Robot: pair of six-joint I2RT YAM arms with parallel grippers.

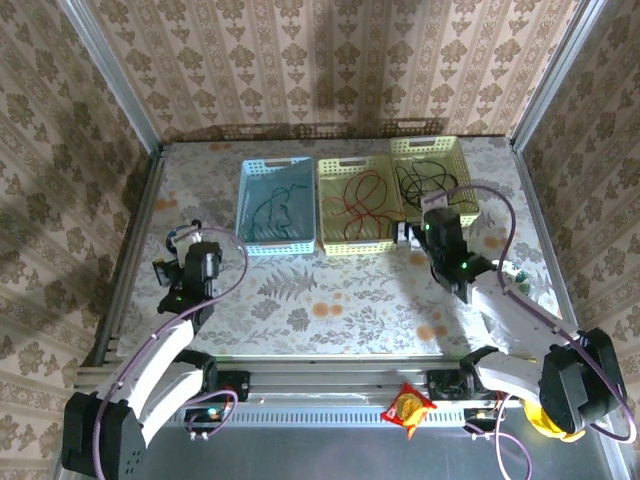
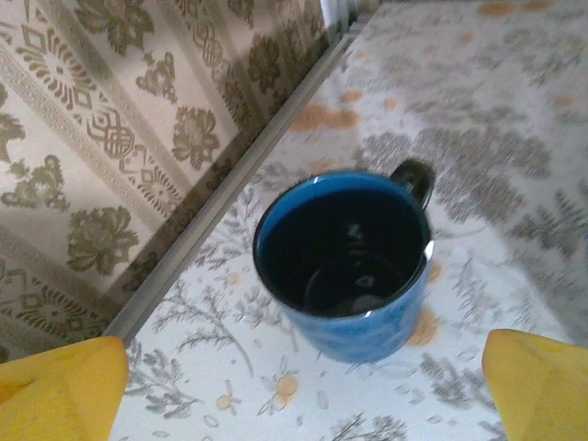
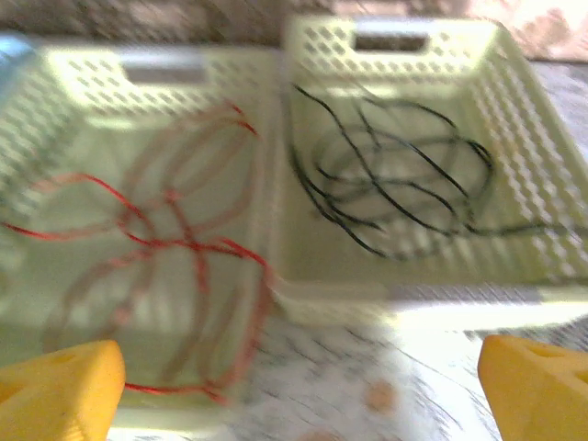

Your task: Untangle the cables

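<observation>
The right hand [image 3: 299, 390], fingers wide apart, is hanging by the red cables [image 3: 184, 244], and a careless grab could be dragging them over onto the black cables [image 3: 395, 184].

1. You see red cables [image 3: 152, 242] in a pale yellow basket [image 3: 55, 92], and black cables [image 3: 395, 184] in its pale yellow twin [image 3: 533, 119].
2. You have dark green cables [image 1: 271, 214] in the light blue basket [image 1: 278, 248].
3. Your mug [image 2: 358, 326] is blue outside and dark inside.
4. Your table [image 1: 330, 300] has a pale floral print with orange spots.
</observation>
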